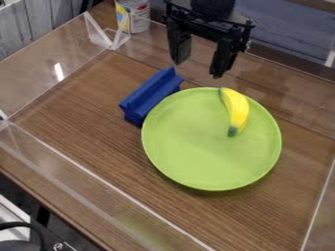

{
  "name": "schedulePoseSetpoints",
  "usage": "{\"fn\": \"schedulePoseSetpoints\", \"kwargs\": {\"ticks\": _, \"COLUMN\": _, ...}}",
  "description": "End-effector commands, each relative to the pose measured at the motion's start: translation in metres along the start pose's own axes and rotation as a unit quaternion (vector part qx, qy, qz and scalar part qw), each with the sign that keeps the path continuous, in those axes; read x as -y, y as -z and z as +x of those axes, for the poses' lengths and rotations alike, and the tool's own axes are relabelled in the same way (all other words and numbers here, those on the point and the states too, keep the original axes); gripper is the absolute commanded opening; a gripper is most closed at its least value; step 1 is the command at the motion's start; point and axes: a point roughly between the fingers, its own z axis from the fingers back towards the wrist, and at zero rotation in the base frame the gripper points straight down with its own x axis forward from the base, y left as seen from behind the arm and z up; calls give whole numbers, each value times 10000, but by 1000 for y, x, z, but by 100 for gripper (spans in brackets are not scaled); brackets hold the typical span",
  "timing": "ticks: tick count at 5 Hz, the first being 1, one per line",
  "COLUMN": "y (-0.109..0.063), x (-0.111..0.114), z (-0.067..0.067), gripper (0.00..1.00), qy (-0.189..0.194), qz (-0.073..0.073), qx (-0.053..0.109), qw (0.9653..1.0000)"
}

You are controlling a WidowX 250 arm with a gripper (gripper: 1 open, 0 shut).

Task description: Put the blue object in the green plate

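The plate (207, 149) is taken as the landmark. The block (152, 96) is seen just beside its upper-left rim, on the table (81, 116), outside the plate. The banana (234, 111) is laid inside the plate, toward its upper-right side. Above the plate, toward the top of the view, the gripper (203, 65) is held with its fingers spread, and nothing is pinched between them. Well apart from the plate, at the upper left, a can (133, 15) is seen; its label is too small to be read.
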Motion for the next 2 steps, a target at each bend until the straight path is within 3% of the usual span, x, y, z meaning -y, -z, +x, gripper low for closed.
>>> {"fn": "schedulePoseSetpoints", "kwargs": {"ticks": 1, "y": 6, "x": -5, "z": -1, "gripper": 100, "qy": 38, "qz": 15, "qx": -70, "qw": 10000}}
{"fn": "schedulePoseSetpoints", "kwargs": {"ticks": 2, "y": 13, "x": -26, "z": -4, "gripper": 100, "qy": 34, "qz": 55, "qx": -92, "qw": 9999}}
